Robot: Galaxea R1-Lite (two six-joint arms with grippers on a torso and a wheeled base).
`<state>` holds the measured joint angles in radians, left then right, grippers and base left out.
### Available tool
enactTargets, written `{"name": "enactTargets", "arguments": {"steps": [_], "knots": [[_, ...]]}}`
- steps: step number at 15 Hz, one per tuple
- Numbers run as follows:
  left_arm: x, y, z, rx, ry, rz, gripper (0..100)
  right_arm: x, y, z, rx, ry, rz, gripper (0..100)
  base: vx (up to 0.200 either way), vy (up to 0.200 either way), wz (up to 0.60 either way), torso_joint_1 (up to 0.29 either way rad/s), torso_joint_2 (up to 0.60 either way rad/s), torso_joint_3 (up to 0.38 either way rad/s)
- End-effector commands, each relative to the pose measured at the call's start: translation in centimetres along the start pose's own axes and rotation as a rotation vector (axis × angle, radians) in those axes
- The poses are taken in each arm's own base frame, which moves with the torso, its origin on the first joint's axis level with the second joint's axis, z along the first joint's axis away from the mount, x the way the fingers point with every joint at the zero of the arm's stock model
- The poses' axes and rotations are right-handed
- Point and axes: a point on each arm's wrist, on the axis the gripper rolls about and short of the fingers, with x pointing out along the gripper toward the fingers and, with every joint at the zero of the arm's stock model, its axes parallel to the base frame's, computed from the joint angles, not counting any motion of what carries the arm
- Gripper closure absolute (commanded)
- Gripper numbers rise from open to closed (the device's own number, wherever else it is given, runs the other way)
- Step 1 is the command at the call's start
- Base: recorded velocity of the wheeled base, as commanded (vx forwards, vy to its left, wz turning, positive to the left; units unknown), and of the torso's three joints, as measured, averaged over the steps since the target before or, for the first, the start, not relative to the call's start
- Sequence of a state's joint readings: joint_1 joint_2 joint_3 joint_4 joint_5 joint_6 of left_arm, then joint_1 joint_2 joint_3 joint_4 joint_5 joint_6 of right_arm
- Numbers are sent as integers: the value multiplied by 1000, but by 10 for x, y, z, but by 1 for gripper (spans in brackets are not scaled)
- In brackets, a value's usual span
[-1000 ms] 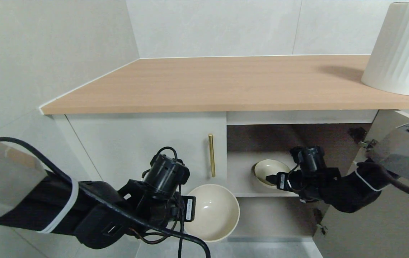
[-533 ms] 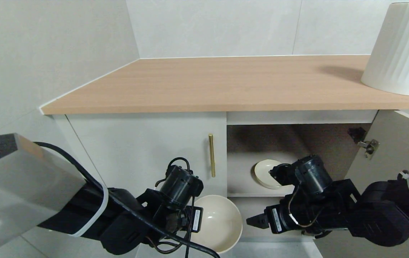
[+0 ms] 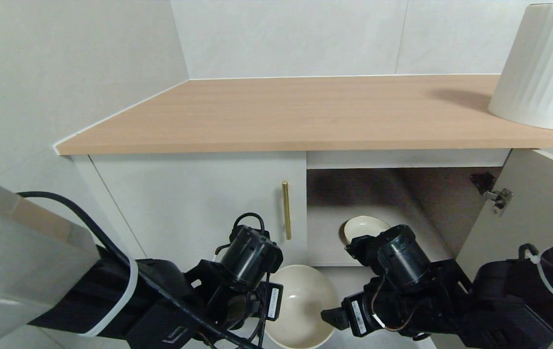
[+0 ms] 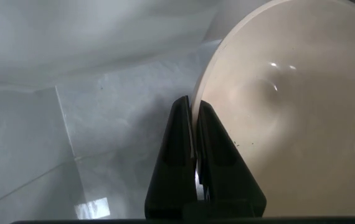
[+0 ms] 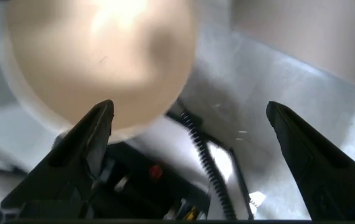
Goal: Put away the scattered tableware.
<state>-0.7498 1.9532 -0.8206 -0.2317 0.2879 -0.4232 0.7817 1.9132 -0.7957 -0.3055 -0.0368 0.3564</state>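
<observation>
Bottom centre, my left gripper (image 4: 194, 106) pinches the cream bowl (image 3: 300, 305) by its rim; my right gripper (image 5: 189, 107) beside it is spread, empty. Just above, a small dish (image 3: 365, 227) sits on the open cabinet's shelf (image 3: 325, 242). I judge the bowl goes in next, raised and set beside that dish.

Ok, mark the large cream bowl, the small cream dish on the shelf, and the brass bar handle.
large cream bowl (image 3: 300, 310), head view, inner wall.
small cream dish (image 3: 365, 227), head view, inner surface.
brass bar handle (image 3: 285, 209), head view, middle of shaft.
</observation>
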Motion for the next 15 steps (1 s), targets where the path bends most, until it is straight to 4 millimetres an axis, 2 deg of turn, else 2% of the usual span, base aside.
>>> {"name": "enactTargets", "arguments": {"steps": [1, 6, 7, 15], "knots": [[-7, -2, 2, 2, -17, -15, 100, 8, -1, 0, 4, 10, -12, 0, 0, 0, 0, 0, 0, 0], [-9, -5, 0, 12, -15, -22, 100, 12, -2, -1, 19, 17, -19, 0, 0, 0, 0, 0, 0, 0], [-9, -5, -1, 14, -14, -22, 100, 12, -2, -1, 19, 17, -19, 100, 0, 0, 0, 0, 0, 0], [-8, -5, -1, 13, -11, -21, 100, 13, -2, -2, 21, 21, -22, 100, 0, 0, 0, 0, 0, 0]]}}
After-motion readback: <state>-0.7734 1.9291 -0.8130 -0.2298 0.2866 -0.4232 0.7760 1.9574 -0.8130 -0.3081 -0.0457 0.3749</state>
